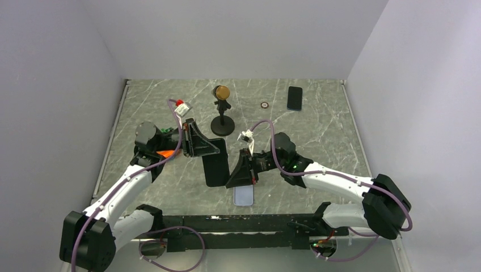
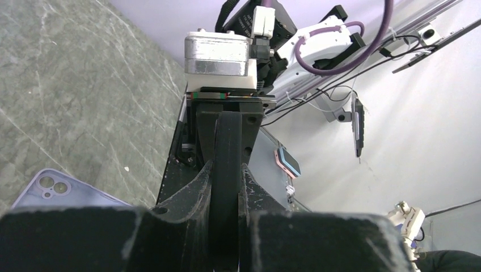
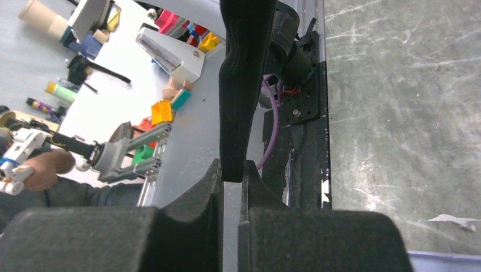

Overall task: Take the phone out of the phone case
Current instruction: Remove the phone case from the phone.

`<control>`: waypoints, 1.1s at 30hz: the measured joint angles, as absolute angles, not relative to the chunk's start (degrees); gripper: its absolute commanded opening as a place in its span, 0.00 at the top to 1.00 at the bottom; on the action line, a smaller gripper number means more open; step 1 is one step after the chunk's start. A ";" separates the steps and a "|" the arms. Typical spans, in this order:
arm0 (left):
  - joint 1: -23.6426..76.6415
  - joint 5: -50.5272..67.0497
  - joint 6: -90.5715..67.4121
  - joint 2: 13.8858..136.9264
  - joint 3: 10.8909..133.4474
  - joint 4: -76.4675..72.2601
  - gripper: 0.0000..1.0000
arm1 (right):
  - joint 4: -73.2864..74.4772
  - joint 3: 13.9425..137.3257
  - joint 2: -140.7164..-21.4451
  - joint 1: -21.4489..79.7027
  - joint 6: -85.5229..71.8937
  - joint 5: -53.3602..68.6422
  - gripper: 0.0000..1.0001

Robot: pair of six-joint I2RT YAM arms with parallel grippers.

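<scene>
Phone case (image 1: 215, 170), clamped by both the left gripper (image 1: 211, 152) and the right gripper (image 1: 233, 177) just beyond the lavender cover (image 1: 244, 197) lying flat, could twist free and drop onto that cover if the arms pull unevenly. It looks like a thin matte-black slab with a slightly wavy edge.

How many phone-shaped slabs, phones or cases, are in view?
3. A black phone lies at the table's far right; a black slab is gripped between left claw and right claw at centre; a lavender slab lies flat near the front edge. None looks hidden.
</scene>
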State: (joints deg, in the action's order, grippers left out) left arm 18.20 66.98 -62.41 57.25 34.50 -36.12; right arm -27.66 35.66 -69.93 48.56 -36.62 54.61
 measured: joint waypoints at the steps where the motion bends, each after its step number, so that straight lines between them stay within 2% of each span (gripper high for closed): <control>1: 18.20 67.24 -63.02 57.32 34.48 -37.06 1.00 | -27.99 35.66 -69.93 48.60 -36.12 54.74 1.00; 8: 18.17 69.41 -72.86 62.13 31.38 -52.01 1.00 | -28.73 35.55 -70.74 48.64 -29.93 57.47 1.00; 13: 18.09 70.11 -87.29 69.89 27.55 -73.65 1.00 | -25.21 36.71 -71.68 48.90 -24.40 59.16 1.00; 16: 18.06 70.26 -92.68 72.79 27.38 -80.44 1.00 | -20.73 39.70 -73.12 49.17 -21.15 60.71 1.00; 26: 17.50 70.57 -98.04 72.90 27.38 -86.74 1.00 | -1.56 51.29 -77.73 50.61 -7.16 64.25 1.00; 33: 17.72 70.04 -99.63 72.82 27.38 -86.96 1.00 | 6.81 55.00 -77.73 52.66 0.05 59.29 1.00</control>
State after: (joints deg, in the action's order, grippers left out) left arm 17.72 70.04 -99.63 72.82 27.38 -86.96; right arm 6.81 55.00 -77.73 52.66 0.05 59.29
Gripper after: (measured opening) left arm 0.169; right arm 0.097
